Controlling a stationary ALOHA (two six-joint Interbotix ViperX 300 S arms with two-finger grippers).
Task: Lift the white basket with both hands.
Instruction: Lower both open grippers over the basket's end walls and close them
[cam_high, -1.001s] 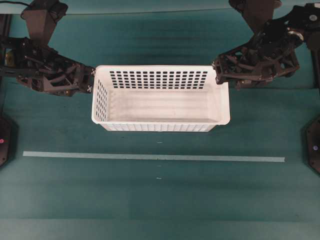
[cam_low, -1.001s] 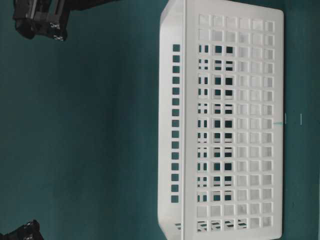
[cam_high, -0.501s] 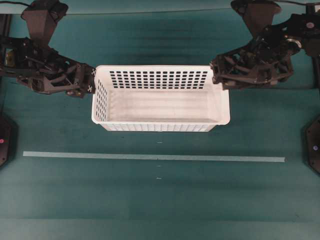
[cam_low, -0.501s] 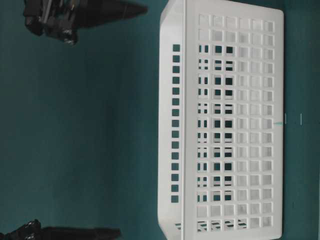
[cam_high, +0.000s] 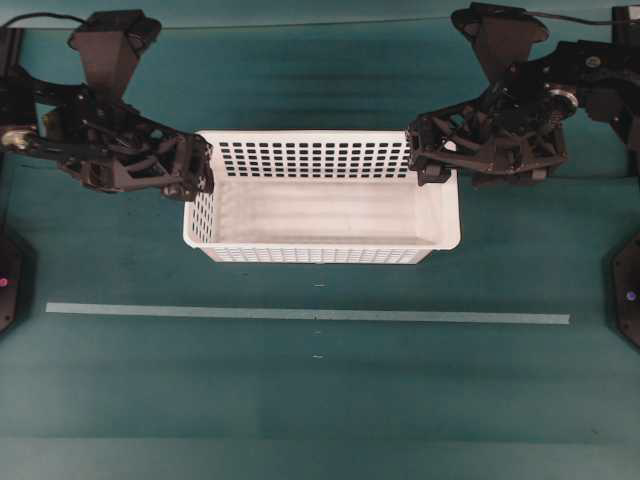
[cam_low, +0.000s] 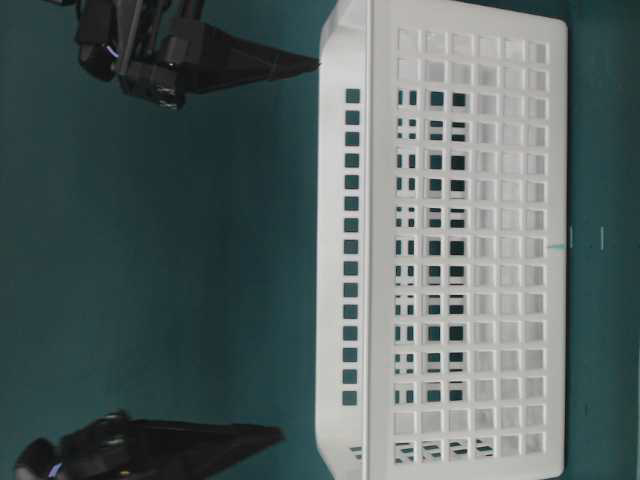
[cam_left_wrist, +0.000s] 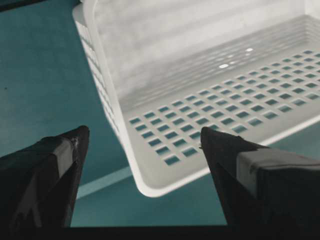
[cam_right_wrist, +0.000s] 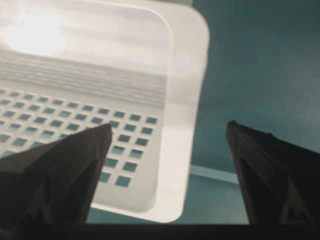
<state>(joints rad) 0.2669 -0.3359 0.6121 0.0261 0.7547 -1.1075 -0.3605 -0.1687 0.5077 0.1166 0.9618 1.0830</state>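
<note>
Overhead exterior | one white basket (cam_high: 322, 192) | left gripper (cam_high: 203, 168), right gripper (cam_high: 418, 158): two, both released

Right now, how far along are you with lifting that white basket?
Early stage. Done: both grippers are open and lined up, the left gripper at one short end of the white basket, the right gripper at the other. In hand: in each wrist view the fingers sit either side of the rim, not closed on it. Left: closing on both ends and lifting; the basket rests on the table.
</note>
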